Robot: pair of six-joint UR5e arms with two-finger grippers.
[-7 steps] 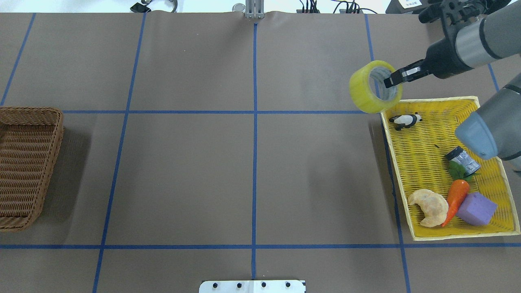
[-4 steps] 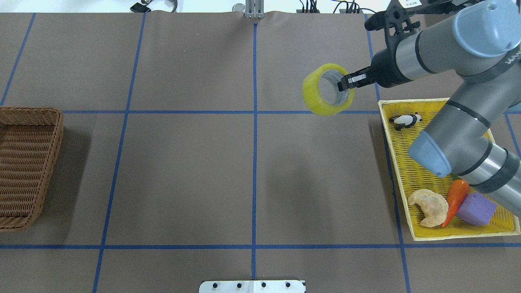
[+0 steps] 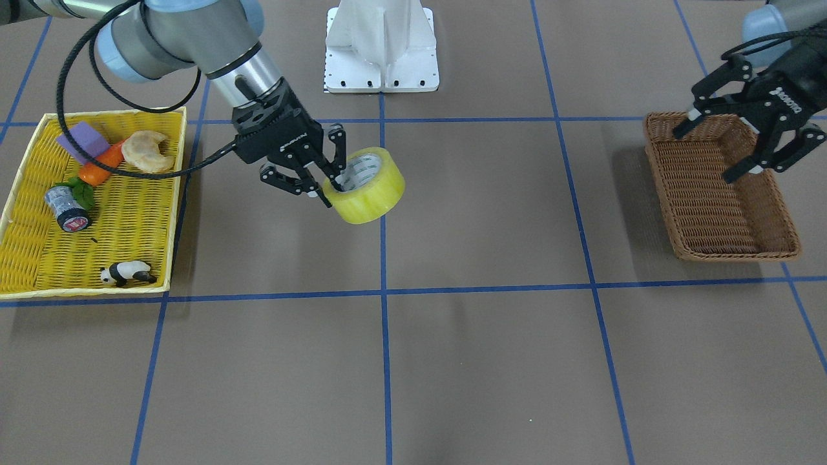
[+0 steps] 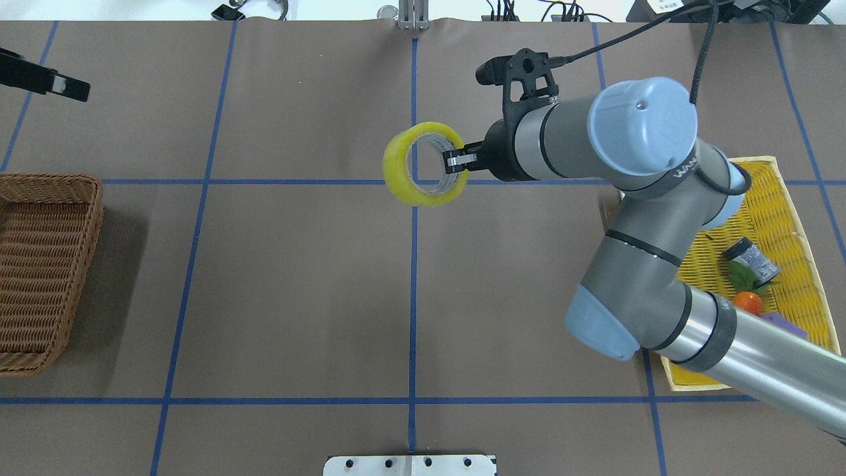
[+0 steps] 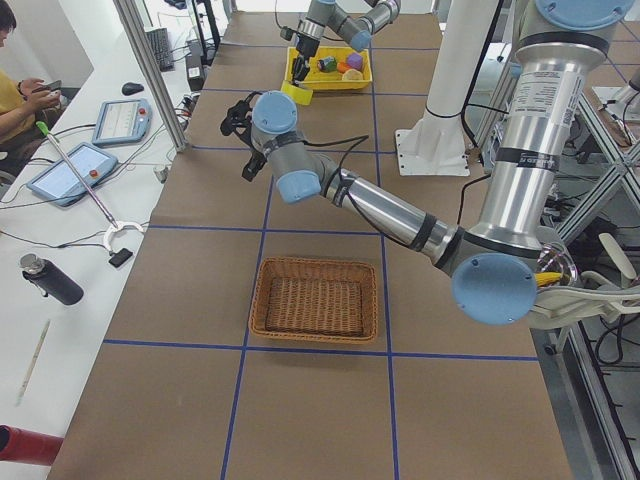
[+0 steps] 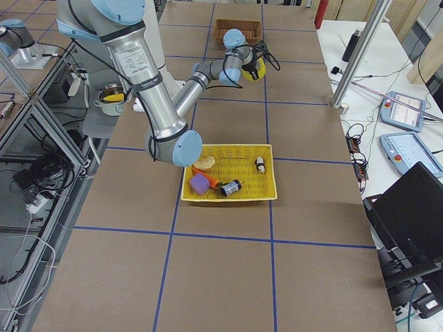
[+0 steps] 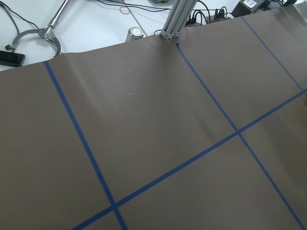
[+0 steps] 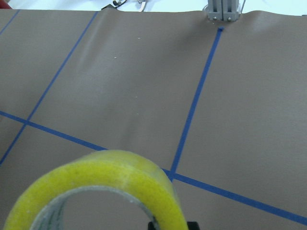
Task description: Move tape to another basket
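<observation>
Right hand point(image 3: 331, 189) clamps wall of wide translucent yellow-green tape roll point(image 3: 376, 197), one finger inside core. Judged light, rigid, slick-faced; wall grip suits.

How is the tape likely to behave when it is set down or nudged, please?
The tape hangs from the right gripper by one wall without sagging, so it is probably stiff and fairly light. Being a round ring, it would likely roll if set on edge. The sloping woven sides of the basket should probably stop it.
</observation>
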